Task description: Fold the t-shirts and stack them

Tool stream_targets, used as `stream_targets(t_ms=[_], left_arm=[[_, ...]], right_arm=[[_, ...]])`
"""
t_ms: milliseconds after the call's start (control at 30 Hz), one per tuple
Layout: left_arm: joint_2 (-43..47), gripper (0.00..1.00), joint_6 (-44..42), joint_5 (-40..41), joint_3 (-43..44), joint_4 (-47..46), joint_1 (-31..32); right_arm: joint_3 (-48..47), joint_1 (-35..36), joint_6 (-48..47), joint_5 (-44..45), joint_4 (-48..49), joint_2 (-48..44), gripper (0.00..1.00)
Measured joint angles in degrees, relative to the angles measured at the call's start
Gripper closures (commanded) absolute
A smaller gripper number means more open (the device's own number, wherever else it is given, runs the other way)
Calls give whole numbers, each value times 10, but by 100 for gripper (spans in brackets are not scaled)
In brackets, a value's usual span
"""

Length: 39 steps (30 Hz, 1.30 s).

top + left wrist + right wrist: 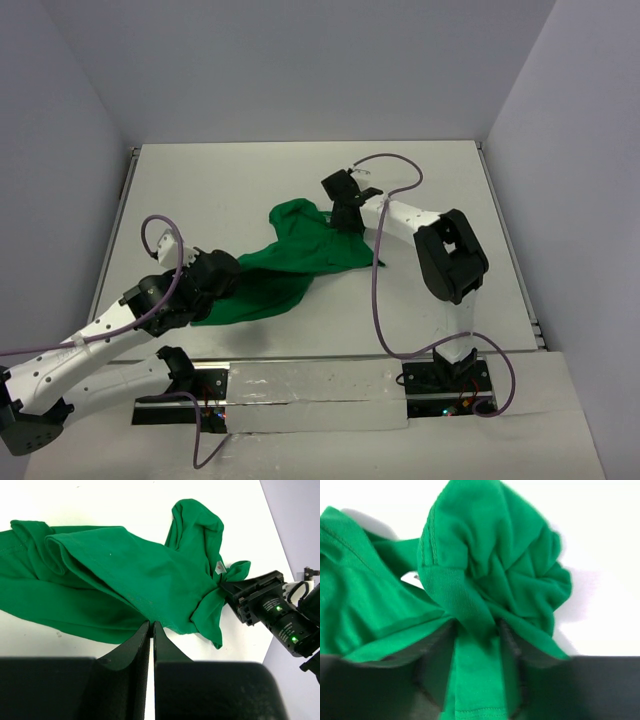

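The bright green t-shirt (300,255) lies crumpled and drawn out across the middle of the table, between my two grippers. In the left wrist view the t-shirt (125,570) shows its small white neck label (219,568). My left gripper (222,277) is at its near-left end, with its jaws shut and the tips (151,624) pinching a fold at the cloth's edge. My right gripper (346,222) is at the far-right end, also seen in the left wrist view (260,602). It is closing (477,630) on a bunched band of the t-shirt (495,570), which runs between the fingers.
The white table (250,180) is walled at the back and on both sides. A purple cable (378,290) loops from the right arm down to its base. Another purple cable (160,235) arches over the left arm.
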<state>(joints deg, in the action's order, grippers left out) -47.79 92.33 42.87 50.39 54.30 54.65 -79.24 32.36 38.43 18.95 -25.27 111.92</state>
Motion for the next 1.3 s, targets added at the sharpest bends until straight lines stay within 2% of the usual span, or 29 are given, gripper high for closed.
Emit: stream_targets(t_ms=[33,100,300,433,500,633,733,800,900,1067,1200,1267,1300], left_arm=[[0,90,0,0,0,0,0],[0,90,0,0,0,0,0],[7,90,0,3,0,6,-1],[7,90,-13,15,0,8,-17],[1,90,-40,15,3,7,-51],[-25,90,-140,-10,17,-40,-171],[-60,90,-228,-56,38,-98,-267],[-99,90,-281,-89,67,-132,-317],[-203,90,-361,-151,187,-159,-387],[-386,90,-458,-237,455,-190,-462],[-510,90,-506,-288,703,-182,-481],[-528,90,-520,-307,767,-183,-480],[-520,90,-524,-316,766,-191,-479]], right_arm=[[-3,0,1,6,-1,0,72],[-8,0,2,17,-2,0,85],[-9,0,1,39,-10,-17,89],[6,-7,-6,41,-13,-79,91],[22,-25,-9,30,-10,-130,91],[54,-112,-9,-28,10,-233,91],[53,-184,-9,-74,27,-275,91],[47,-204,-9,-102,34,-284,91],[19,-221,-4,-155,47,-283,91],[-92,-267,22,-232,81,-266,91],[-155,-325,65,-293,172,-262,91],[-152,-352,86,-321,219,-272,91],[-140,-362,93,-332,241,-280,91]])
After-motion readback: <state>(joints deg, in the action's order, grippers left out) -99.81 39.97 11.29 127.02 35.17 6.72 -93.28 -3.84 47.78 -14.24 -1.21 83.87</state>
